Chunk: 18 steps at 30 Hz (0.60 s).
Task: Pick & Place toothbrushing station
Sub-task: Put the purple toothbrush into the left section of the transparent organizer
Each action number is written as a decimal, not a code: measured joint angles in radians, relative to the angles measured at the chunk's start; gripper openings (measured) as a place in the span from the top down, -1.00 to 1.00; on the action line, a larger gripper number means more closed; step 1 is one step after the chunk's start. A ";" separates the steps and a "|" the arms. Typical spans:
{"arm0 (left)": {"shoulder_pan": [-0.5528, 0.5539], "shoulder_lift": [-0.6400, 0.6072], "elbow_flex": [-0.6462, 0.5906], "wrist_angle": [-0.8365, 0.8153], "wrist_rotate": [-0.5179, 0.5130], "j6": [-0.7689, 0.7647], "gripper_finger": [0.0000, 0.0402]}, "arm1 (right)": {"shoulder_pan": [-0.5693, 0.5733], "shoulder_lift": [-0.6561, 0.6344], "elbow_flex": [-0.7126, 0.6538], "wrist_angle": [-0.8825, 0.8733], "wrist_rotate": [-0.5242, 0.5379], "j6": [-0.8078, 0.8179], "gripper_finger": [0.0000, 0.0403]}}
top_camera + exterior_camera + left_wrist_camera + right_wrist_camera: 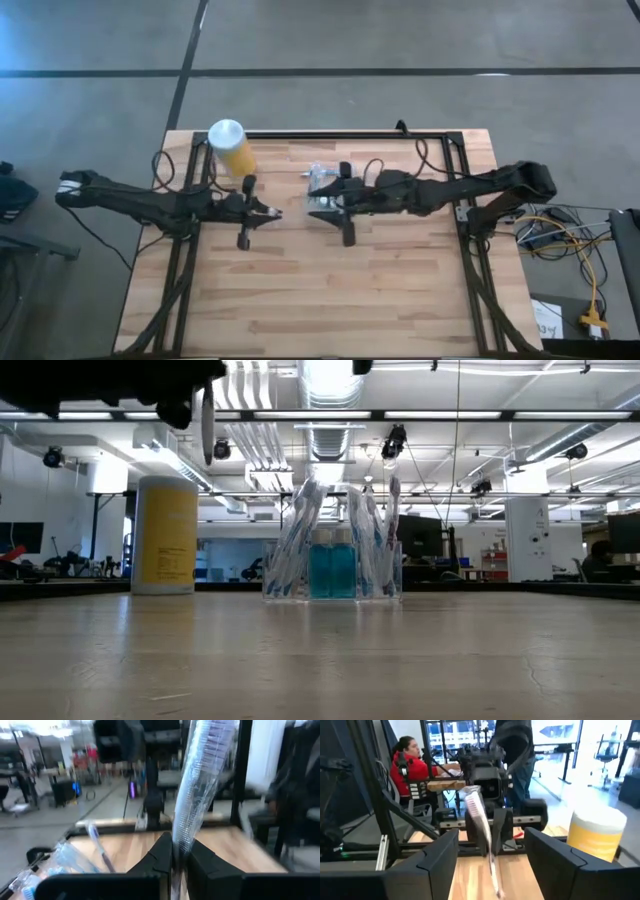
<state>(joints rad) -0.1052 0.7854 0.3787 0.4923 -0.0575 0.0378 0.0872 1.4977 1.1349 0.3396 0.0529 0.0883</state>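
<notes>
Wooden worktop [330, 290] is seen from above. A wrapped toothbrush [200, 785] is clamped in the left gripper [175, 857]. The right gripper [492, 852] is partly open, empty, just beside the toothbrushing station [322, 188] near the far edge.

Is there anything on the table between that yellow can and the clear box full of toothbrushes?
No. In the low view, bare wood separates the yellow canister from the toothbrushing station; nothing stands on the table there.

Clear plastic box-shaped toothbrush holder [333, 570]: blue liquid bottle at centre, white-and-blue wrapped brushes. Yellow cylinder canister [166, 535], white lid. Pale wood-plank table [300, 290].
</notes>
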 joint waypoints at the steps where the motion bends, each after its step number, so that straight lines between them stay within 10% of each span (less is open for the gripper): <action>1: 0.000 -0.009 -0.035 0.066 0.000 -0.010 0.87 | 0.003 -0.026 -0.026 0.003 0.000 -0.014 -0.11; 9: 0.000 0.093 -0.210 0.477 -0.046 -0.108 0.87 | 0.034 -0.190 -0.357 0.134 0.082 -0.014 0.03; 18: 0.013 0.355 -0.126 0.687 -0.233 -0.077 0.87 | 0.044 -0.350 -0.750 0.445 0.222 0.017 0.71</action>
<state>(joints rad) -0.0917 1.1402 0.2527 1.1790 -0.2909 -0.0388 0.1309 1.1480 0.3845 0.7846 0.2745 0.1051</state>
